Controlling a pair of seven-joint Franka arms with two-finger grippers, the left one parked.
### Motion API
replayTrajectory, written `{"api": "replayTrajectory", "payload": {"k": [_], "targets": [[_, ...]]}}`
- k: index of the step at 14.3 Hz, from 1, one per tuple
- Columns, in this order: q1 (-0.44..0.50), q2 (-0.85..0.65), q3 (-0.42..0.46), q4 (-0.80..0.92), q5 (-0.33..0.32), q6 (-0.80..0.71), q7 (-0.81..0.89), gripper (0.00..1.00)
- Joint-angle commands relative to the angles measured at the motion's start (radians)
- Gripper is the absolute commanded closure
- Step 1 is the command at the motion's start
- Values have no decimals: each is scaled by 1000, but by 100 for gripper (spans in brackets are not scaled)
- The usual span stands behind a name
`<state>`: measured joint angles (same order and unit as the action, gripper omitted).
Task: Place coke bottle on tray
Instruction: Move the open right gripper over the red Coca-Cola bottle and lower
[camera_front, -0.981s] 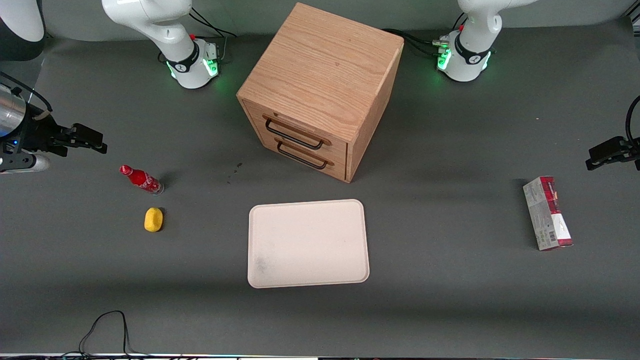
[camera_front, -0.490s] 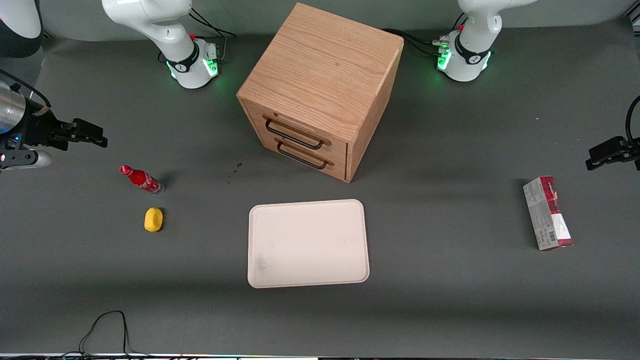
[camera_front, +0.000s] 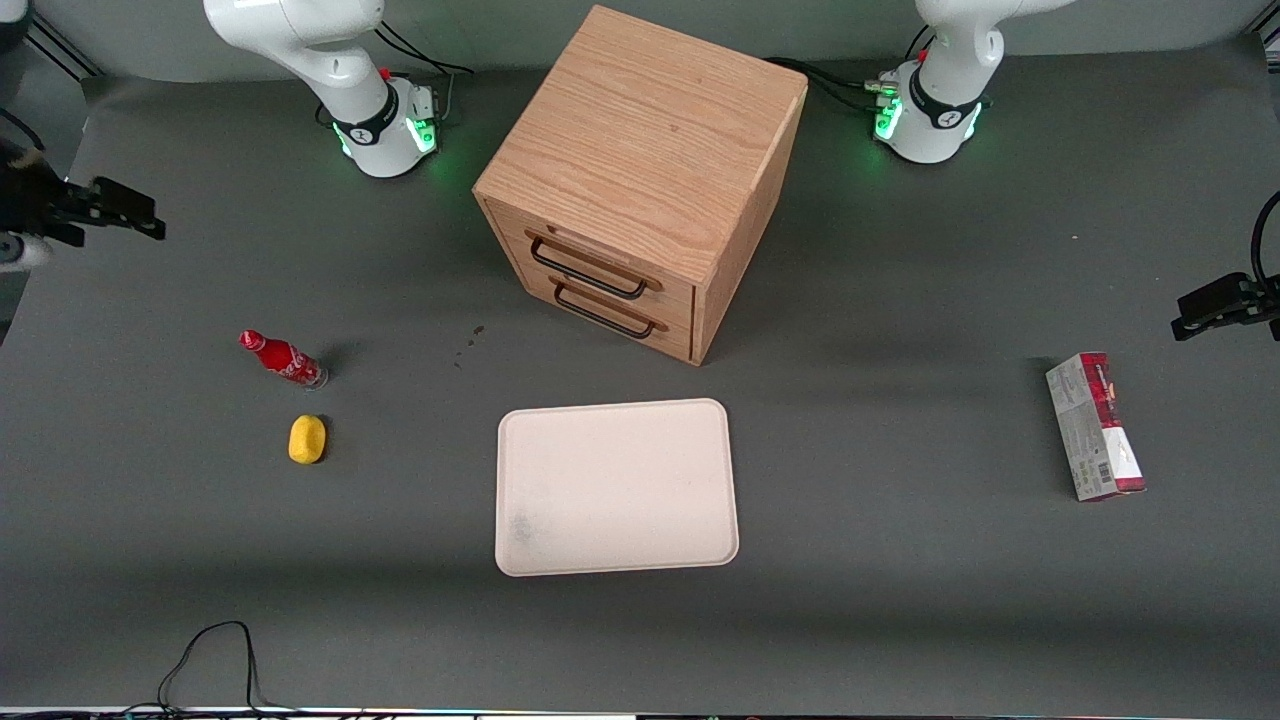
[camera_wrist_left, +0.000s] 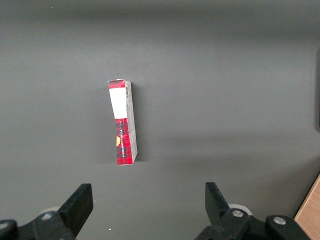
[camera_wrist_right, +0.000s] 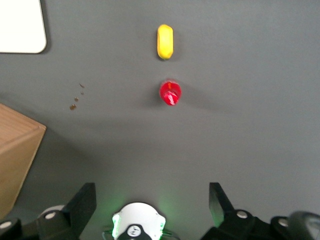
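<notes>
The bottle stands on the surface, at the tray's ten o'clock. The gripper hangs spread and empty, well above the bottle at its eleven o'clock.

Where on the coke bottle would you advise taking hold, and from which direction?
Probably across the labelled body, from straight above. The coke bottle stands upright beside the yellow lump; the narrow cap offers less to grip. The tool, open, is high above the table, not yet over it.

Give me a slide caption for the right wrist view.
Open hand high above the upright coke bottle, yellow lump beside it, tray corner empty nearby.
</notes>
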<state>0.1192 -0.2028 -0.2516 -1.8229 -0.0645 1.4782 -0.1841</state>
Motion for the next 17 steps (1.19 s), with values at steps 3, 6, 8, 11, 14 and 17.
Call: {"api": "replayTrajectory", "payload": {"k": [3,6,8,11,14,17], "targets": [[2,-175,-46,-298,-63,226,-52,0],[2,-161,-46,-357,-63,309,-49,0],[4,-141,-46,-415,-64,401,-48,0],[5,-46,-44,-443,-64,509,-20,0],[4,2,-46,-506,-64,651,-21,0],[4,66,-46,-509,-63,715,-18,0]]}}
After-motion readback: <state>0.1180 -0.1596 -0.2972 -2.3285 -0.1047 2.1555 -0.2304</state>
